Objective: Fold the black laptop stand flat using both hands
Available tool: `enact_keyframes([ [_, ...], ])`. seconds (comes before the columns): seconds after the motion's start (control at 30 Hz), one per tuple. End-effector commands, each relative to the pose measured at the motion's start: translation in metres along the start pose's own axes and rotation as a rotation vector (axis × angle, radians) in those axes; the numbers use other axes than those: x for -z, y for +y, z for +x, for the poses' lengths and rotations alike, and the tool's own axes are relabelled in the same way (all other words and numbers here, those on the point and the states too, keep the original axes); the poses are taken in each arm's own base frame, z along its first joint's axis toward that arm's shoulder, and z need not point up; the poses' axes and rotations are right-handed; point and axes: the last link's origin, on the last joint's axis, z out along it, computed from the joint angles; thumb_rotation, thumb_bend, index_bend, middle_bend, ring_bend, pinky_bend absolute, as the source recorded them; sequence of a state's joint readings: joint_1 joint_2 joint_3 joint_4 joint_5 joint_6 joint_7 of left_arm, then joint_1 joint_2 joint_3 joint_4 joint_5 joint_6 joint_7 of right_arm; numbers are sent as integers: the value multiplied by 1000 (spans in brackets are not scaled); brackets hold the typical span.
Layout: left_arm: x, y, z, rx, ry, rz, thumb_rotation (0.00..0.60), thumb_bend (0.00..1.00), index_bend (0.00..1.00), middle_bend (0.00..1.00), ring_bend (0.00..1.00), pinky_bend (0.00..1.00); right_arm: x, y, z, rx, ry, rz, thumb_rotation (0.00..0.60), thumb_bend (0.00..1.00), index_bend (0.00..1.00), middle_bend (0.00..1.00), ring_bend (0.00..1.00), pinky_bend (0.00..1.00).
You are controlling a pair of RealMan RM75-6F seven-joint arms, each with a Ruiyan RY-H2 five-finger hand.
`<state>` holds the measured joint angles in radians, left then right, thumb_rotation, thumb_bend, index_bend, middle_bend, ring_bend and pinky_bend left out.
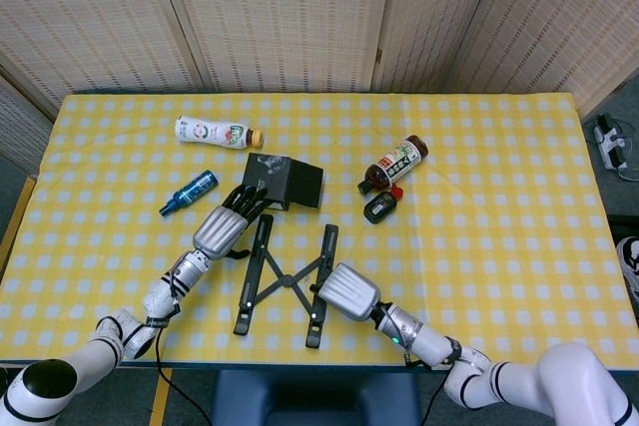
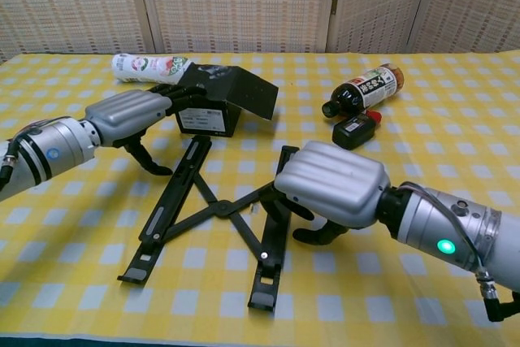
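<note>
The black laptop stand [image 1: 286, 280] lies spread in an X on the yellow checked table, near the front edge; the chest view shows its crossbars [image 2: 218, 209] and two long rails. My right hand [image 1: 345, 291] sits against the stand's right rail, fingers curved down onto it [image 2: 286, 203], thumb apart on the cloth; its fingertips are hidden under the hand [image 2: 331, 183]. My left hand [image 1: 224, 227] hovers at the far end of the left rail, fingers stretched onto a black box [image 2: 218, 106], thumb pointing down beside the rail. It [image 2: 132, 112] holds nothing.
The black box [image 1: 286, 182] stands just behind the stand. A white bottle [image 1: 214, 132] and a small blue bottle [image 1: 189, 193] lie at the back left. A brown bottle [image 1: 395, 163] and a small black device [image 1: 379, 208] lie to the right.
</note>
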<state>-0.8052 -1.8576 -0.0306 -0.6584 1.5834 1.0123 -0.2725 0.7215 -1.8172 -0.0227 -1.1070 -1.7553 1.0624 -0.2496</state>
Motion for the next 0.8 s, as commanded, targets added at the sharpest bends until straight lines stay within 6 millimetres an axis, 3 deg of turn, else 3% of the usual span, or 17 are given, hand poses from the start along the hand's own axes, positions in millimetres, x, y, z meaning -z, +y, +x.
enact_keyframes([
  [0.03, 1, 0, 0, 17, -3, 4, 600, 183, 0, 13, 0, 0, -3, -2, -1, 23, 5, 12, 600, 335, 538, 727, 818, 833],
  [0.8, 10, 8, -7, 108, -8, -12, 600, 183, 0, 0, 0, 0, -18, -11, -3, 88, 64, 54, 600, 335, 538, 727, 818, 833],
])
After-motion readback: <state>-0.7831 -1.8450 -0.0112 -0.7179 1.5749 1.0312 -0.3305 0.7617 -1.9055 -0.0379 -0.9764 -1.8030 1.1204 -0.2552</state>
